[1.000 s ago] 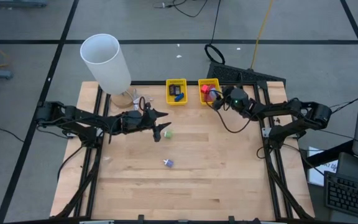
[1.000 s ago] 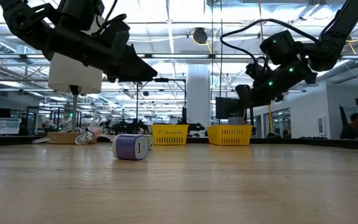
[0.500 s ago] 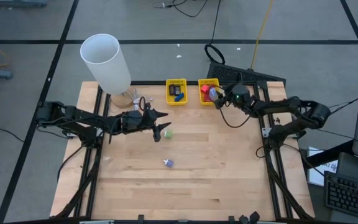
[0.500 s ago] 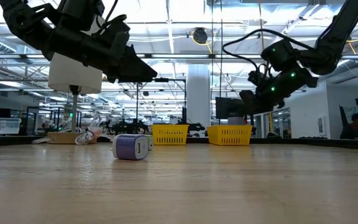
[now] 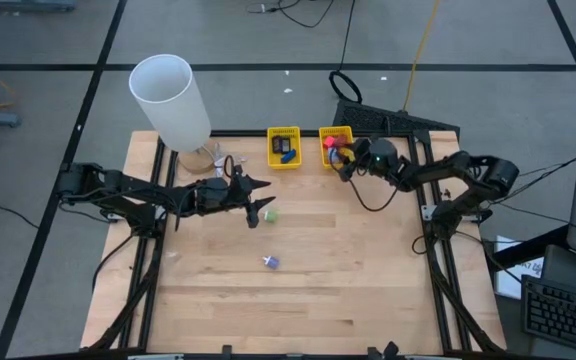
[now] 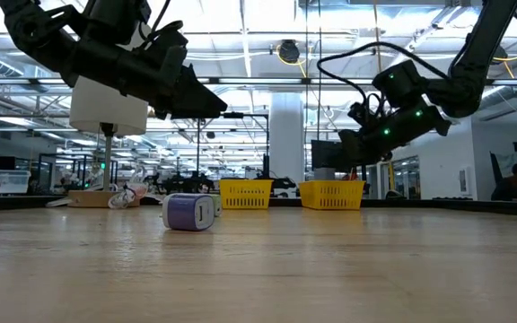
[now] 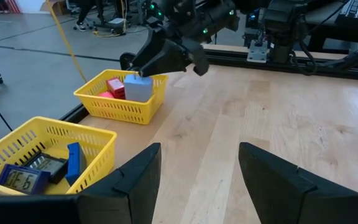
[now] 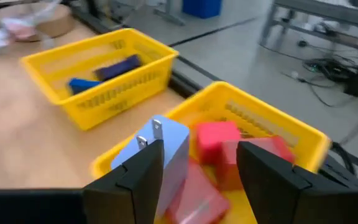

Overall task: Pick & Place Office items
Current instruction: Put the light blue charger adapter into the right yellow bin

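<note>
The right end effector [image 5: 342, 160] hangs over the right yellow basket [image 5: 334, 134] of red items.

A pale blue plug adapter [image 8: 166, 149] with two metal prongs is sitting tilted between the right gripper's [image 8: 194, 165] jaws, over the red blocks [image 8: 219, 146] lying just ahead of them. A dark blue item [image 8: 120, 65] and a bright blue item [image 8: 82, 84] are lying farther ahead of those jaws. A green plug adapter is resting just past the left gripper's [image 5: 259, 207] jaws; a lavender plug adapter [image 5: 271, 262] is lying on its side, well apart from both.
</note>
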Tool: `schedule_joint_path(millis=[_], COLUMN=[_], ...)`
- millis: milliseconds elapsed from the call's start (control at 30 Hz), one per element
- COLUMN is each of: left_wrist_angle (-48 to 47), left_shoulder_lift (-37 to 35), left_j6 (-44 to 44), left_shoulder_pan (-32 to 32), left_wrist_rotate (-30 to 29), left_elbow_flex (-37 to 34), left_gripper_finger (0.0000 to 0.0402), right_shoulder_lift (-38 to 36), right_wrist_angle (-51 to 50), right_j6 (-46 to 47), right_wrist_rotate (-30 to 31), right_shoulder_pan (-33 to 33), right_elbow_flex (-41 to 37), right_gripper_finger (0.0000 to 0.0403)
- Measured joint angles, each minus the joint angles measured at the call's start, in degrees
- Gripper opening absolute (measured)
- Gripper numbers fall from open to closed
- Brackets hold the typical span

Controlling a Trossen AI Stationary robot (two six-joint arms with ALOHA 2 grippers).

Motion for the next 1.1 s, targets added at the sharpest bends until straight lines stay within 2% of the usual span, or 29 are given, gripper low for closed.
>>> schedule_joint_path(millis=[167,633,833,1100], left_wrist_angle=[-0.02,-0.02,0.20,1.25], left_shoulder_lift=[0.00,0.00,0.00,0.00], left_j6=[-0.01,-0.13,-0.16,-0.16], left_shoulder_pan=[0.03,0.03,0.03,0.03], left_wrist_rotate=[0.01,0.00,0.00,-0.02], left_elbow_flex=[0.00,0.00,0.00,0.00], left_gripper_finger=[0.0218,0.0218,0.0219,0.0219], right_shoulder_lift=[-0.05,-0.07,0.61,0.58], right_wrist_angle=[1.36,2.22,2.77,4.23], right_j6=[-2.89,-2.60,-12.10,-9.13], right_wrist_rotate=[-4.28,-3.60,7.16,16.22], right_shoulder_pan=[1.73,6.21,9.42,8.72], right_elbow_flex=[-0.02,-0.02,-0.02,-0.02], right_gripper_finger=[0.0190,0.0185,0.0185,0.0177])
